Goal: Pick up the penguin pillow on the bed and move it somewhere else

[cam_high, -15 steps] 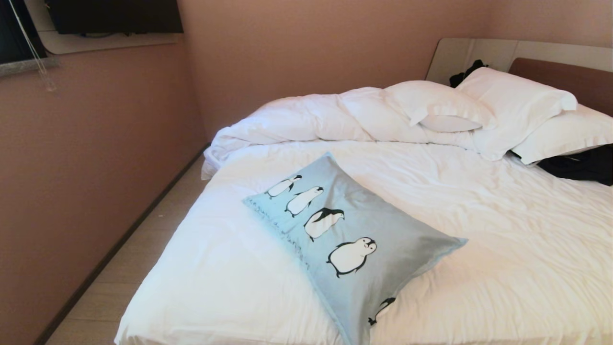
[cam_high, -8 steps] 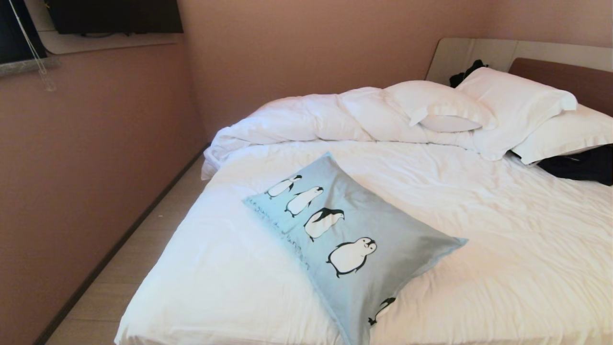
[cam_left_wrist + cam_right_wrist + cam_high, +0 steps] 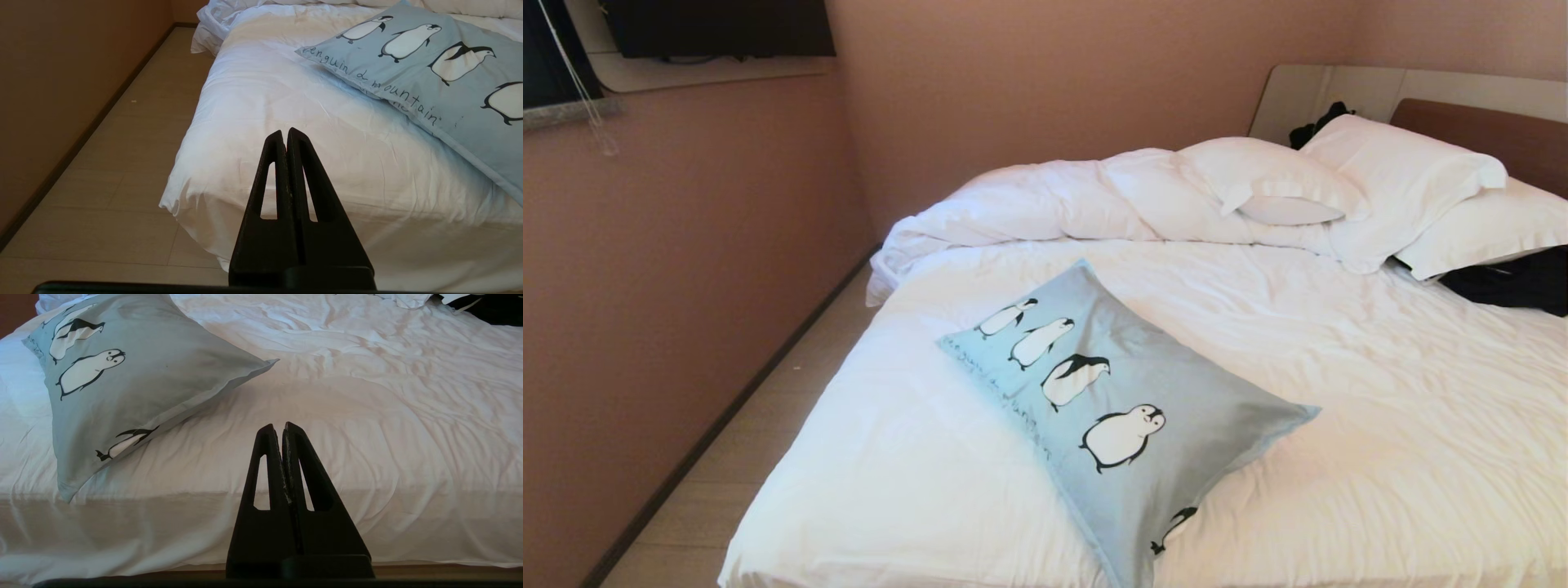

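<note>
Lying flat on the bed point(image 3: 1339, 392), the penguin pillow point(image 3: 1127, 416) sits near the foot edge, well apart from the white pillows point(image 3: 1396, 175) by the headboard. Short of that edge, the left claw point(image 3: 284, 134) and right claw point(image 3: 278, 429) hang clenched, grasping nothing.

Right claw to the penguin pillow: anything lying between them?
Only bare wrinkled white sheet of the bed lies between the shut right claw and the penguin pillow, as the right wrist view shows.
</note>
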